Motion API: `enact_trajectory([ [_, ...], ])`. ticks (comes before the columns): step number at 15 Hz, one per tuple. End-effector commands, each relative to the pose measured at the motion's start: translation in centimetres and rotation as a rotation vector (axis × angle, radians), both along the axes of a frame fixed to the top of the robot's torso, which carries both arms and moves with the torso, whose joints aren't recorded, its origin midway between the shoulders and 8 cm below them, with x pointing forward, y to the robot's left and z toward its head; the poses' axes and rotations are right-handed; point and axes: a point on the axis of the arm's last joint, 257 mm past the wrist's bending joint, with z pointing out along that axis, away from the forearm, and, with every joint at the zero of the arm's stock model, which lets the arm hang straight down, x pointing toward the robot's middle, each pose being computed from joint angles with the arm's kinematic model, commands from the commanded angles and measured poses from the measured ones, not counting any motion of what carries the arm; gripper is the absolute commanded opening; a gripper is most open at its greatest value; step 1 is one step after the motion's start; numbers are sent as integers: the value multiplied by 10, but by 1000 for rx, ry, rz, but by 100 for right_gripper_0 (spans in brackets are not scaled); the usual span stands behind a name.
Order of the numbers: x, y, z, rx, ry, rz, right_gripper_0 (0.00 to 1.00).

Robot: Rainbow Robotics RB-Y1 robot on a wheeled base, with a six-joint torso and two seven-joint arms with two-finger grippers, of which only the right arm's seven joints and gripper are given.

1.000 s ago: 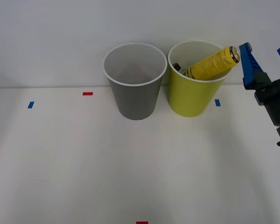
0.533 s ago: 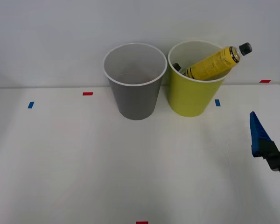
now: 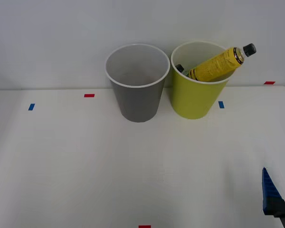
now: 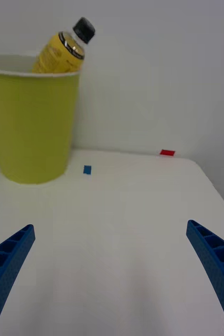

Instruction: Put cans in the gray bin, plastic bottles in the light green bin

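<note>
The light green bin (image 3: 195, 97) (image 4: 32, 126) stands at the back of the table, and the gray bin (image 3: 137, 90) is close on its left. A slim yellow bottle (image 3: 216, 65) (image 4: 59, 50) leans inside the light green bin, its black cap poking out over the rim. A small dark cap (image 3: 179, 68) shows deeper in the same bin. What shows of the gray bin's inside holds nothing. Cans are out of view. My right gripper (image 4: 110, 226) is open and holds nothing, well in front of the light green bin. One of its blue fingers (image 3: 270, 192) shows at the near right corner.
Small red tape marks (image 3: 89, 95) and blue tape marks (image 3: 221, 104) dot the white table (image 3: 133, 161). A pale wall rises right behind the bins. The table's right edge (image 4: 216, 189) runs close by the gripper.
My right gripper has drawn back from beside the yellow bottle's cap, down and toward the near right corner. The bottle stays leaning in the light green bin.
</note>
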Motion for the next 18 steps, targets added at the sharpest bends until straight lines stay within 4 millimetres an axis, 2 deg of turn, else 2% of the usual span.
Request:
enact_trajectory([
  [1, -19, -21, -40, 11, 62, -91, 100],
  [8, -47, -46, -65, 187, -1, -130, 100],
  [12, -68, -36, -80, 359, -87, -43, 100],
  [18, -107, -21, -90, 438, -108, 81, 100],
])
